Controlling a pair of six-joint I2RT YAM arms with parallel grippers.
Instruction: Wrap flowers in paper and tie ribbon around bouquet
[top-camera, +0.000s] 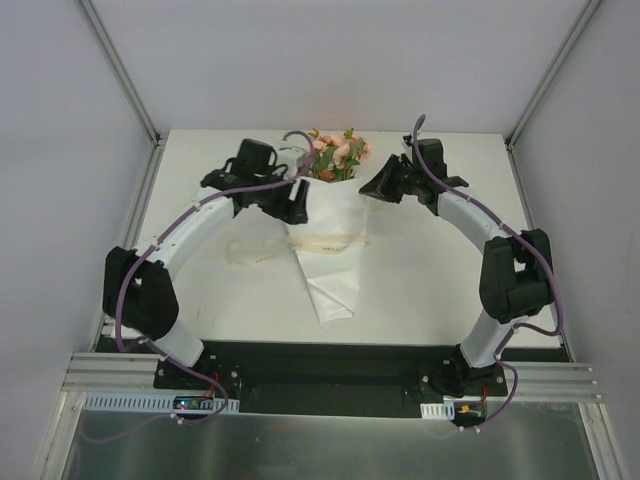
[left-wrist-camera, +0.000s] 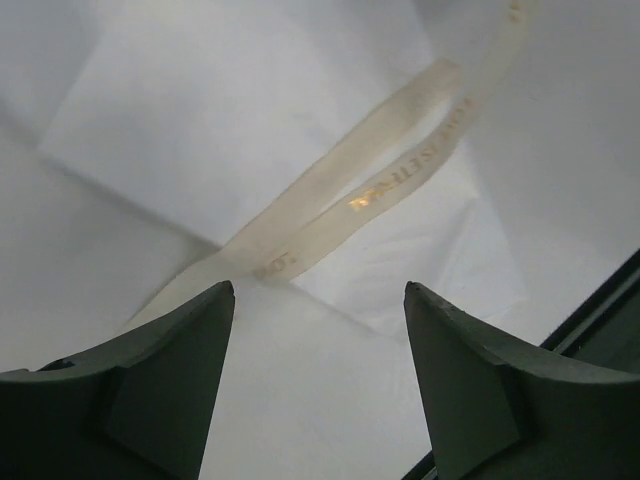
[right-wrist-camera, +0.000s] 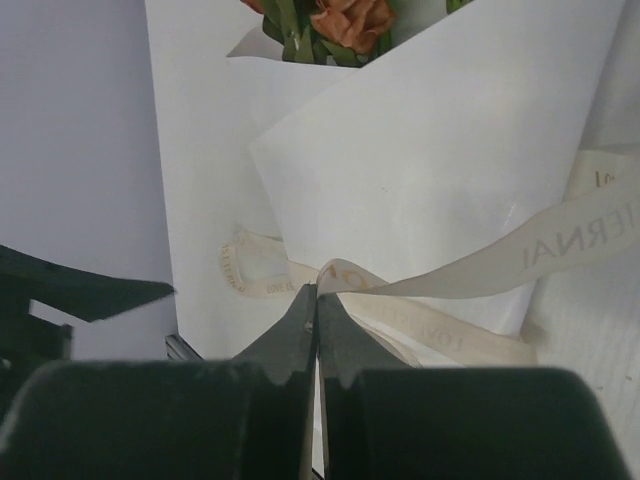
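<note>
The bouquet lies mid-table: white paper (top-camera: 327, 275) folded into a cone, with the pink and orange flowers (top-camera: 338, 155) at its far, wide end. The cream ribbon (top-camera: 262, 251) crosses the cone's waist. My left gripper (top-camera: 296, 205) hovers at the cone's left edge. In its wrist view the left gripper (left-wrist-camera: 320, 290) is open, with only paper (left-wrist-camera: 200, 110) below and the ribbon (left-wrist-camera: 370, 190) ahead. My right gripper (top-camera: 368, 186) is at the cone's right edge. There the right gripper (right-wrist-camera: 317, 290) is shut, pinching a fold of the ribbon (right-wrist-camera: 560, 245) above the paper (right-wrist-camera: 420, 170), with the flowers (right-wrist-camera: 345, 20) beyond.
The white table (top-camera: 450, 270) is walled by pale panels and metal posts at left, right and back. A black base plate (top-camera: 330, 370) with the arm mounts runs along the near edge. The paper cone's narrow tip points toward that edge.
</note>
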